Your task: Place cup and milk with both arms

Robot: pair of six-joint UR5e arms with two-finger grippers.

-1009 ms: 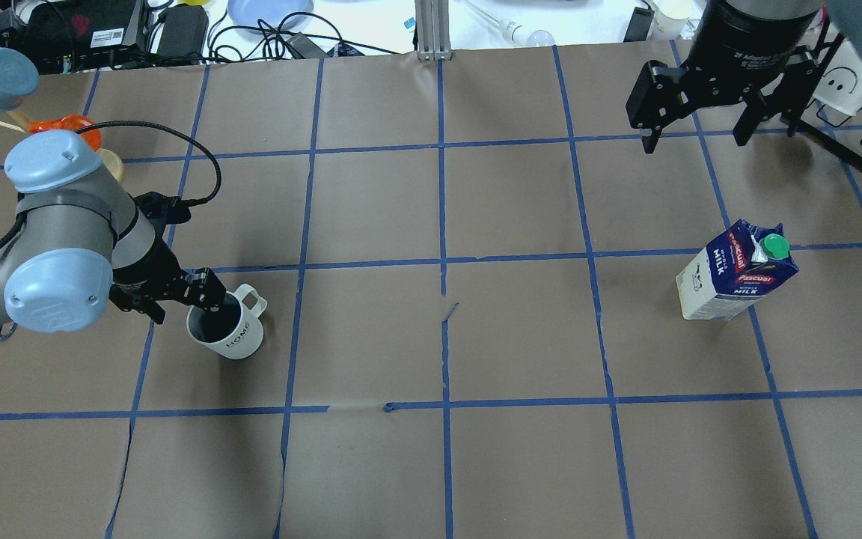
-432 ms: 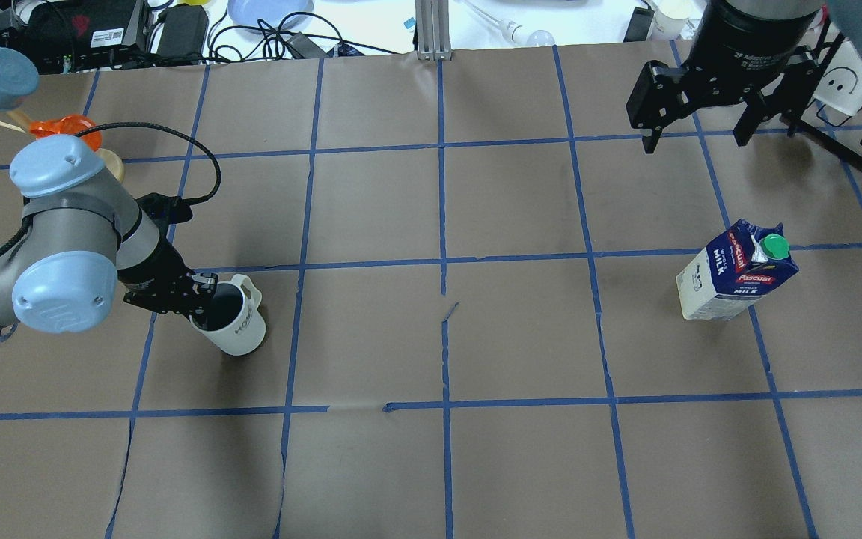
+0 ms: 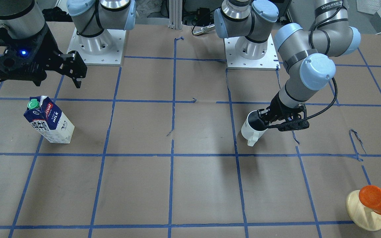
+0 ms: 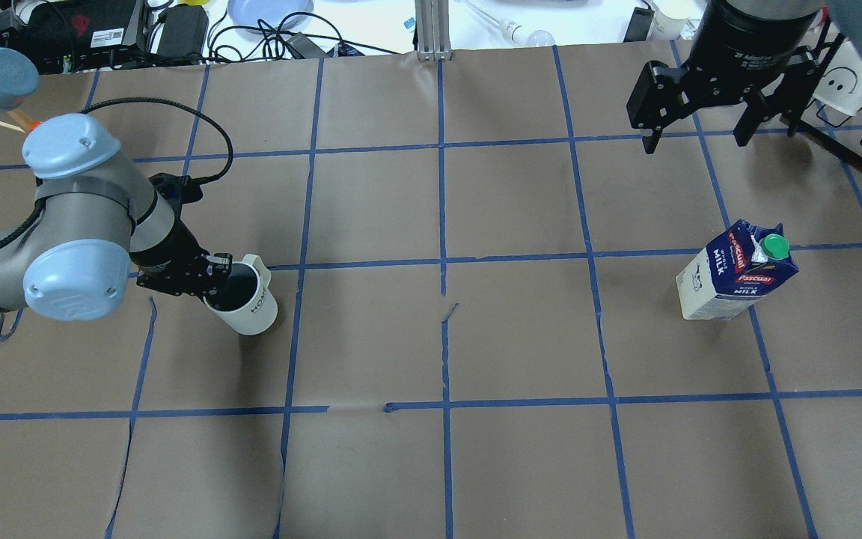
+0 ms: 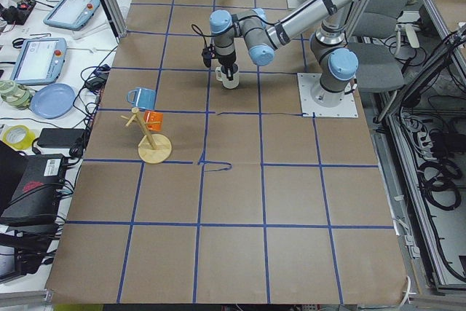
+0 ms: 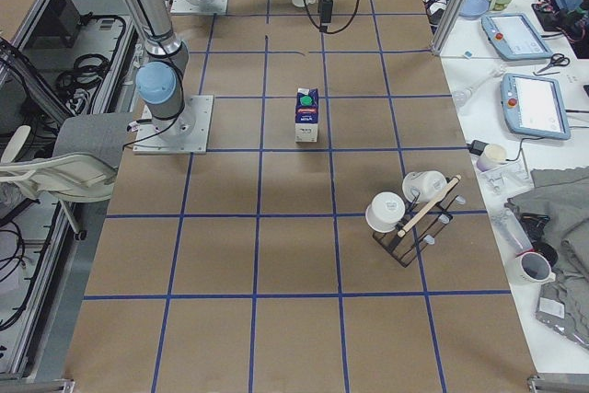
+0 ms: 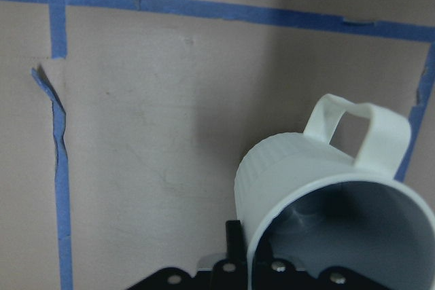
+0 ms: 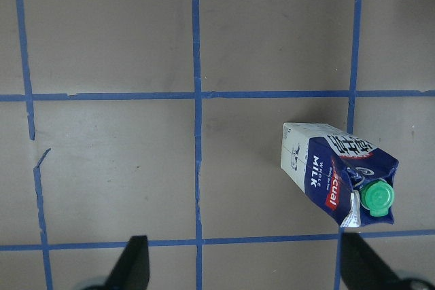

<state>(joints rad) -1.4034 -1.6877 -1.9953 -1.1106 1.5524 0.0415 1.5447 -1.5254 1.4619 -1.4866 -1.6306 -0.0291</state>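
The left gripper (image 4: 205,280) is clamped on the rim of the cup (image 4: 253,313), one finger inside the dark interior and one outside. The white cup is tilted, its handle turned away from the gripper, over the robot's left side of the paper-covered table (image 4: 521,464) with its blue tape grid. Whether its base touches the paper cannot be told. On the robot's right side the milk (image 4: 734,283) stands upright with its green cap on top. The right gripper (image 4: 694,139) hangs high above it, empty, jaws spread wide, well apart from the carton.
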